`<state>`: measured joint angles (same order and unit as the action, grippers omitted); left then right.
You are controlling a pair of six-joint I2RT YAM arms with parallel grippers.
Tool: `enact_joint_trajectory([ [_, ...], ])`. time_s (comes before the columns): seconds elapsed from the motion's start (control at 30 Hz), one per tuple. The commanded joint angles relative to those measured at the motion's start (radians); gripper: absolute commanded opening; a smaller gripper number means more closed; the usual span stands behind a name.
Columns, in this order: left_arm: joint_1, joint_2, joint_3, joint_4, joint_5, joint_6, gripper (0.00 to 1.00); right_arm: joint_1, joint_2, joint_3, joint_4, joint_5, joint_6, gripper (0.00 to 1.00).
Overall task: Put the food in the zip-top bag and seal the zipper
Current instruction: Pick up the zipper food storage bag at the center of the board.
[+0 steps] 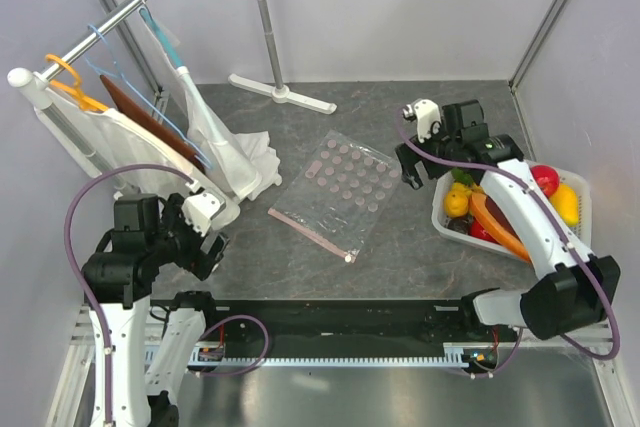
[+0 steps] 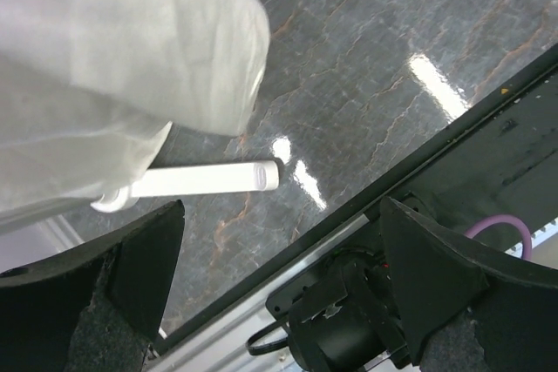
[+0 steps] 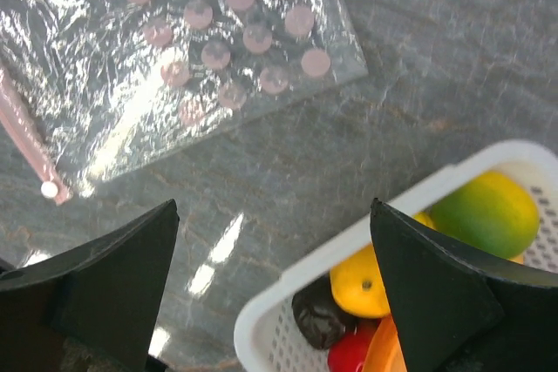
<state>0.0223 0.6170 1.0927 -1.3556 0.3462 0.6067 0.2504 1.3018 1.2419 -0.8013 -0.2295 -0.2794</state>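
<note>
The zip-top bag [image 1: 337, 192] lies flat mid-table, clear with pink dots, its pink-red zipper [image 1: 310, 236] along the near-left edge with a white slider tab [image 1: 349, 258]. It also shows in the right wrist view [image 3: 187, 67]. The food sits in a white basket [image 1: 440, 215] at the right: yellow lemon [image 3: 370, 280], green-yellow fruit [image 3: 484, 213], red piece [image 3: 350, 355], long orange piece [image 1: 497, 219]. My right gripper [image 1: 412, 164] is open and empty, hovering above the basket's left rim [image 3: 349, 254]. My left gripper [image 1: 205, 237] is open and empty at the near left.
A clothes rack with hangers and white cloth [image 1: 225, 152] stands at the left, its white foot [image 2: 200, 179] by my left gripper. The rack's base [image 1: 280, 94] lies at the back. A black rail [image 1: 330, 322] runs along the near edge.
</note>
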Motion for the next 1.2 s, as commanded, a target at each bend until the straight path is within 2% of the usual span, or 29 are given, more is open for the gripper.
enact_joint_trajectory([
  [0.0, 0.004, -0.016, 0.006, -0.071, 0.135, 0.128, 1.00, 0.082, 0.082, 0.091, 0.091, 0.073, 0.032, 0.98],
  [0.17, 0.005, -0.083, -0.020, -0.066, 0.275, 0.267, 1.00, 0.127, 0.284, 0.212, 0.099, 0.156, 0.051, 0.98],
  [0.3, 0.005, -0.066, -0.036, -0.059, 0.301, 0.317, 1.00, 0.156, 0.448, 0.286, 0.091, 0.167, 0.060, 0.98],
  [0.6, 0.005, -0.062, -0.076, -0.053, 0.450, 0.450, 1.00, 0.164, 0.672, 0.350, 0.105, 0.217, 0.066, 0.98],
  [0.93, 0.005, -0.056, -0.229, -0.071, 0.480, 0.816, 1.00, 0.141, 0.803, 0.445, 0.085, 0.237, 0.034, 0.98],
  [1.07, 0.005, -0.020, -0.254, -0.060, 0.507, 0.893, 1.00, 0.107, 0.830, 0.490, 0.035, 0.231, 0.035, 0.98],
  [1.17, 0.002, 0.030, -0.249, -0.017, 0.522, 0.857, 1.00, 0.102, 0.744, 0.450, 0.037, 0.129, 0.020, 0.98],
])
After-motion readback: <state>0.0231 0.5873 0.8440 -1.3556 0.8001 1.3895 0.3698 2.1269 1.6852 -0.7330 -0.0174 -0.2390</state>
